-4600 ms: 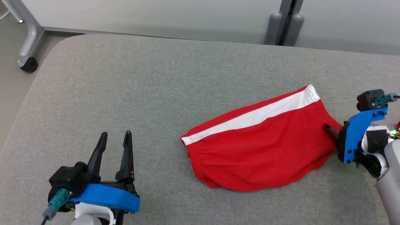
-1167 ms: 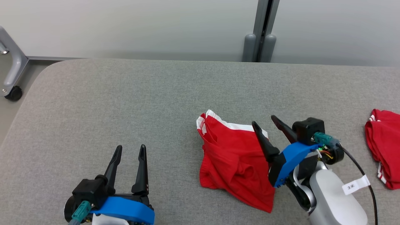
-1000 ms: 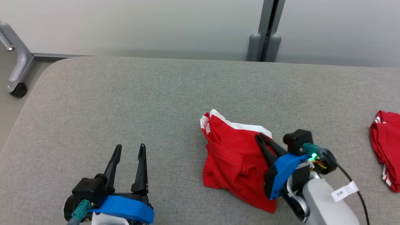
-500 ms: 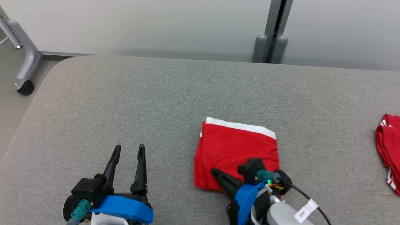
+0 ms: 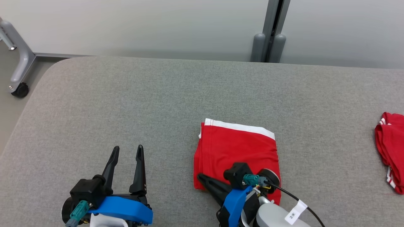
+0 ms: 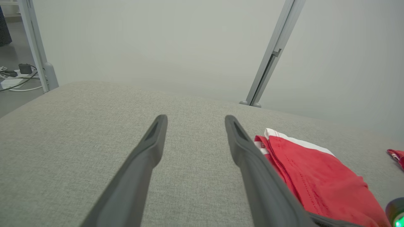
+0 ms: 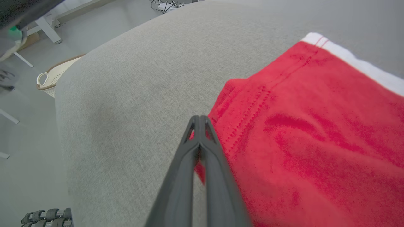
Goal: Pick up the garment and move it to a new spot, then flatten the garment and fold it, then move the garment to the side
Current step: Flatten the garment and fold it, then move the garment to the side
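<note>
Fingers [image 7: 216, 170] of the right gripper [image 7: 199, 119] are pressed together tip to tip at the near left corner of the red garment [image 5: 236, 148]; whether cloth is caught between them cannot be told. The garment, folded with a white band along its far edge, lies flat toward the near side of the grey table [image 5: 126, 94]. Over the table's near left part the left gripper [image 5: 127, 147] holds its fingers apart, empty. Another red cloth [image 5: 389, 151] lies at the table's right end.
</note>
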Controlling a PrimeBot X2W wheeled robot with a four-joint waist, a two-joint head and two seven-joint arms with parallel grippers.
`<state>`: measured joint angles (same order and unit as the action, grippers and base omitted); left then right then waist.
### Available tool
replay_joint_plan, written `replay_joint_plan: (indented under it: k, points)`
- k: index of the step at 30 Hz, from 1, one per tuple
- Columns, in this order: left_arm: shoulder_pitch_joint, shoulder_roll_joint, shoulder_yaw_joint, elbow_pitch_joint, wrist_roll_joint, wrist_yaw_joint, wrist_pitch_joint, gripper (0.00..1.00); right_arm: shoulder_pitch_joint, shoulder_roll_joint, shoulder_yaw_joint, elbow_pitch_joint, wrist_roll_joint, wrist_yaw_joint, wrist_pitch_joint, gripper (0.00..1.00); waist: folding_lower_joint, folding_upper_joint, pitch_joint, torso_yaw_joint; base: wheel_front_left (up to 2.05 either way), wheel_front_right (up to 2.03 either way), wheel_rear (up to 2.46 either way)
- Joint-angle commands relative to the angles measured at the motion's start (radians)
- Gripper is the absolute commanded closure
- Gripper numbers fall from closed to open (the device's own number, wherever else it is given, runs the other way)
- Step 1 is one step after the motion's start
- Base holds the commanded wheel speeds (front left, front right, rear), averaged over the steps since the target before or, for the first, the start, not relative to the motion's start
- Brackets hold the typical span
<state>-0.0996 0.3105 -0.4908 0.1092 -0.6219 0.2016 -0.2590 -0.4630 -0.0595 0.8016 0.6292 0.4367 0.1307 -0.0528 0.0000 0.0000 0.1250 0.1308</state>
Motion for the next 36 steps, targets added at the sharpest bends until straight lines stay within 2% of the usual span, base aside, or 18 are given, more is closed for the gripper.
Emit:
replay_joint_plan:
  k: [1, 2, 3, 4, 5, 6, 7, 9, 14, 18, 21, 26, 36]
  points:
    - [-0.003, 0.001, 0.009, 0.003, 0.007, -0.003, -0.006, 0.0, -0.021, 0.003, 0.001, -0.001, -0.001, 0.0, -0.028, 0.95, 0.0, 0.0, -0.006, -0.006, 0.0, 0.0, 0.0]
    - [-0.002, 0.003, 0.011, 0.003, 0.011, -0.003, -0.006, 0.0, -0.024, 0.003, -0.003, -0.004, -0.003, 0.0, -0.045, 0.85, 0.0, 0.0, -0.009, -0.009, 0.0, 0.0, 0.0]
    - [-0.001, 0.006, 0.013, 0.003, 0.014, -0.003, -0.006, 0.0, -0.026, 0.003, -0.013, -0.008, -0.006, 0.0, -0.062, 0.7, 0.0, 0.0, -0.014, -0.013, 0.0, 0.0, 0.0]
    - [0.0, 0.008, 0.014, 0.004, 0.018, -0.002, -0.006, 0.0, -0.027, 0.003, -0.025, -0.013, -0.009, 0.0, -0.079, 0.47, 0.0, 0.0, -0.019, -0.016, 0.0, 0.0, 0.0]
    - [0.001, 0.01, 0.014, 0.005, 0.024, -0.001, -0.006, 0.0, -0.025, 0.002, -0.041, -0.017, -0.013, 0.0, -0.095, 0.03, 0.0, 0.0, -0.024, -0.019, 0.0, 0.0, 0.0]
    - [0.003, 0.011, 0.014, 0.006, 0.03, 0.0, -0.006, 0.0, -0.019, 0.002, -0.064, -0.022, -0.017, 0.0, -0.113, 0.0, 0.0, 0.0, -0.03, -0.023, 0.0, 0.0, 0.0]
    - [0.003, 0.011, 0.014, 0.006, 0.03, 0.0, -0.006, 0.0, -0.019, 0.002, -0.064, -0.022, -0.017, 0.0, -0.113, 0.0, 0.0, 0.0, -0.03, -0.023, 0.0, 0.0, 0.0]
    - [0.008, 0.014, 0.014, 0.009, 0.044, 0.004, -0.006, 0.0, 0.0, 0.001, -0.126, -0.03, -0.034, 0.0, -0.144, 0.0, 0.0, 0.0, -0.042, -0.03, 0.0, 0.0, 0.0]
    - [0.03, 0.019, 0.012, 0.026, 0.077, 0.01, -0.007, 0.0, 0.073, 0.004, -0.334, -0.072, -0.137, 0.0, -0.191, 0.0, 0.0, 0.0, -0.072, -0.053, 0.0, 0.0, 0.0]
    - [0.051, 0.017, 0.02, 0.034, 0.088, 0.002, -0.007, 0.0, 0.168, 0.008, -0.501, -0.149, -0.219, 0.0, -0.205, 0.0, 0.0, 0.0, -0.093, -0.064, 0.0, 0.0, 0.0]
    - [0.075, 0.013, 0.035, 0.041, 0.088, -0.007, -0.007, 0.0, 0.246, 0.01, -0.585, -0.226, -0.235, 0.0, -0.207, 0.0, 0.0, 0.0, -0.107, -0.069, 0.0, 0.0, 0.0]
    - [0.114, -0.001, 0.058, 0.049, 0.092, -0.023, -0.007, 0.0, 0.351, 0.01, -0.646, -0.308, -0.234, 0.0, -0.21, 0.0, 0.0, 0.0, -0.128, -0.075, 0.0, 0.0, 0.0]
    - [0.159, -0.028, 0.115, 0.071, 0.109, -0.052, -0.007, 0.0, 0.418, 0.009, -0.702, -0.333, -0.24, 0.0, -0.212, 0.0, 0.0, 0.0, -0.135, -0.083, 0.0, 0.0, 0.0]
